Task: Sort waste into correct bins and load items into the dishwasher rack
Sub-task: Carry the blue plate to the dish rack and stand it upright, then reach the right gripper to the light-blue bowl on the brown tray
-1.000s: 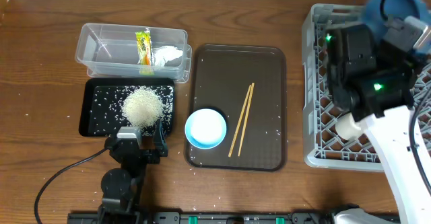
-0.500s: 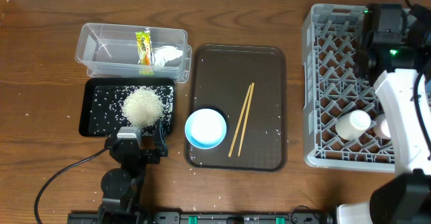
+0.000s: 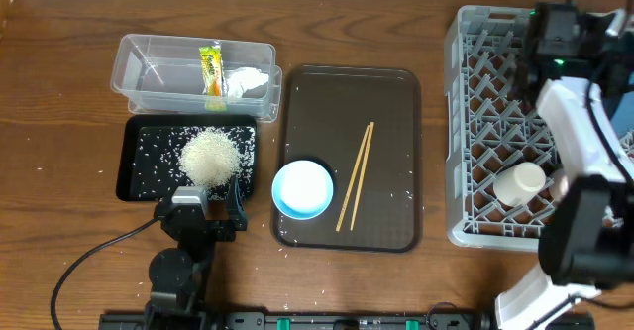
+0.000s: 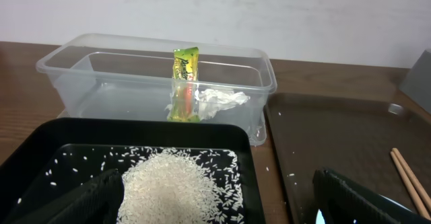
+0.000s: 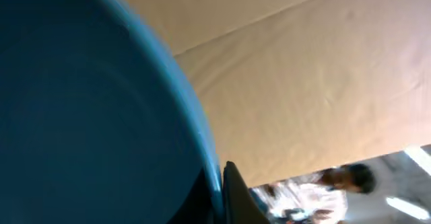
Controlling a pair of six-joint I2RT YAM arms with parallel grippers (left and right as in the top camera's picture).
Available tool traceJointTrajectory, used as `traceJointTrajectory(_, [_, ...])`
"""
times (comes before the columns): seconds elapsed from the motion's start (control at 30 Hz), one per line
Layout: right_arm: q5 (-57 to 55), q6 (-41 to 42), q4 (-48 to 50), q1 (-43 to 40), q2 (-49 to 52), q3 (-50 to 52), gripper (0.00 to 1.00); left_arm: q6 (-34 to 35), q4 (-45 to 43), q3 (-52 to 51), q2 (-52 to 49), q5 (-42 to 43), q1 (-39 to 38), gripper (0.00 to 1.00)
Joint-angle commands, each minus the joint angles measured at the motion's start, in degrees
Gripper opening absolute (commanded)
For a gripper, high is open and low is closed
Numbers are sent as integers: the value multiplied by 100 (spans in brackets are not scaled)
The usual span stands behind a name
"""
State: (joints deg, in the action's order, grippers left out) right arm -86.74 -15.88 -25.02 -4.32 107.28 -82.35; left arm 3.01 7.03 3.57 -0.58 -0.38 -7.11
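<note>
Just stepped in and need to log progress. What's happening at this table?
The right gripper grips the dark-blue dish by the grey rack, where a white cup lies. The left gripper hangs open by the black tray of rice. The light-blue bowl and chopsticks sit on the brown tray.

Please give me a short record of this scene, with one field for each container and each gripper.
Clear plastic rectangular tub: green-and-yellow snack wrapper, crumpled white tissue
Shallow black tray: pile of white rice
Flat brown serving tray: light-blue bowl, wooden chopsticks
Grey lattice rack: white cup
Left gripper: open, over black tray
Right gripper: holds dark-blue round dish
</note>
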Motion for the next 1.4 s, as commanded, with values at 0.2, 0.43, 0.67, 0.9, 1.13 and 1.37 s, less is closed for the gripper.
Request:
traceJointTrajectory(0.2, [350, -671, 356, 688, 542, -42, 6, 31, 57, -164, 35, -24, 35, 93])
traceJointTrajectory(0.43, [431, -673, 562, 761, 516, -46, 57, 31, 57, -164, 35, -24, 35, 92])
traceJointTrajectory(0.67, [866, -715, 844, 820, -74, -48, 75, 31, 57, -164, 35, -24, 35, 93])
traceJointTrajectory(0.9, [2802, -612, 459, 1305, -1187, -48, 84, 31, 57, -164, 35, -24, 35, 93])
traceJointTrajectory(1.13, [5438, 1121, -1209, 2103, -2173, -48, 83, 31, 57, -164, 35, -24, 35, 93])
traceJointTrajectory(1.37, [9073, 3008, -2339, 2949, -2181, 31, 72, 31, 57, -164, 35, -24, 35, 92])
